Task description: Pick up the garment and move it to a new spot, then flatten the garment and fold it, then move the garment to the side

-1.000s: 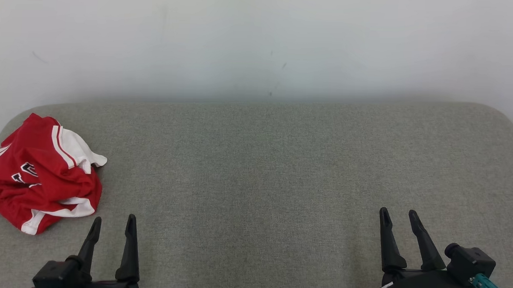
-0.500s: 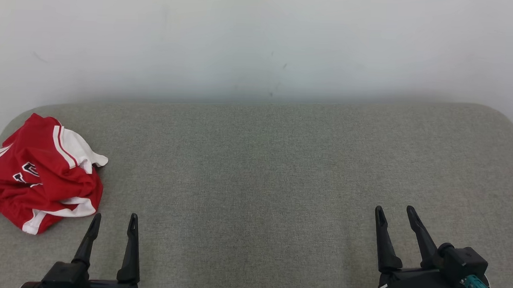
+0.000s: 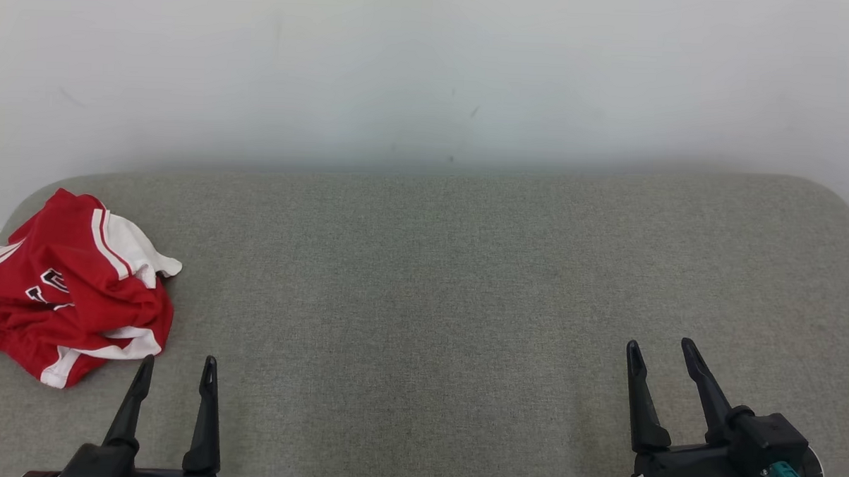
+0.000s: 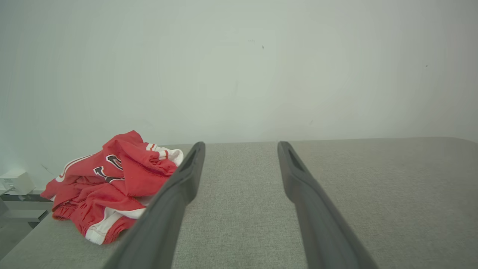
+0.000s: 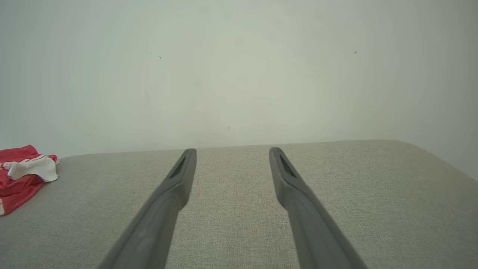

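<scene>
The garment (image 3: 70, 286) is a crumpled red piece with white trim and dark lettering, lying at the far left of the grey fabric surface (image 3: 423, 288). The left wrist view has the garment (image 4: 112, 183) left of the fingers, and it sits at the left edge of the right wrist view (image 5: 22, 175). My left gripper (image 3: 176, 362) stands open just right of and nearer than the garment, touching nothing. Far over at the lower right my right gripper (image 3: 661, 344) is open and empty.
A pale wall (image 3: 430, 69) rises straight behind the grey surface. The surface's corners are rounded at the back left and back right. A small white box (image 4: 16, 181) sits on a ledge beyond the left edge in the left wrist view.
The left gripper has shifted slightly left. The right gripper has shifted slightly. The garment lies as before.
</scene>
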Controlling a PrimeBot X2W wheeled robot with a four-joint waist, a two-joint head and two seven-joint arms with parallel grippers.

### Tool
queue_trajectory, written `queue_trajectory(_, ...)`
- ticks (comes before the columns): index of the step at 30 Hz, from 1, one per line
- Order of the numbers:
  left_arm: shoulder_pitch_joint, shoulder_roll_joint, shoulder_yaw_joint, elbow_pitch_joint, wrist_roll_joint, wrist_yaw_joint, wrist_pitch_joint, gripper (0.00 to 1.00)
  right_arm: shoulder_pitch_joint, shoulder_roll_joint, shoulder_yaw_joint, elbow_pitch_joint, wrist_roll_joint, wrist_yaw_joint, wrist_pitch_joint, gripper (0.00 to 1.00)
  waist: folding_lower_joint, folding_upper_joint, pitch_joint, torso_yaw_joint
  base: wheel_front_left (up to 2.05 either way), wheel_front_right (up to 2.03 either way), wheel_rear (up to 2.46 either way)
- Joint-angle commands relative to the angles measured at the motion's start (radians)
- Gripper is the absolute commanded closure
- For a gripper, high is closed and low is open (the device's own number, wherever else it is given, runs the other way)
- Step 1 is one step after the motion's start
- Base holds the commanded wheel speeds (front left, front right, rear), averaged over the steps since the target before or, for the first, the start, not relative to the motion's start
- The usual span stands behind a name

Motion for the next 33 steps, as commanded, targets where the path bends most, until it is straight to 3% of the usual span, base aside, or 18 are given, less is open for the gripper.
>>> queue_trajectory(1, 0.006, -0.002, 0.009, -0.003, 0.015, -0.007, -0.010, 0.00, 0.010, -0.002, -0.004, -0.005, -0.028, 0.003, -0.011, 0.00, 0.0000, -0.0001, -0.001, 0.002, 0.00, 0.00, 0.00)
queue_trajectory(11, 0.024, -0.014, 0.033, -0.015, 0.028, -0.041, -0.029, 0.00, 0.021, -0.003, -0.006, -0.009, -0.087, 0.003, -0.028, 0.00, 0.0000, -0.0001, -0.005, 0.009, 0.00, 0.00, 0.00)
queue_trajectory(33, 0.007, -0.022, 0.043, 0.017, 0.015, -0.062, -0.027, 0.00, 0.025, -0.002, -0.013, -0.001, -0.052, 0.003, -0.026, 0.00, 0.0000, -0.0001, -0.005, 0.030, 0.00, 0.00, 0.00)
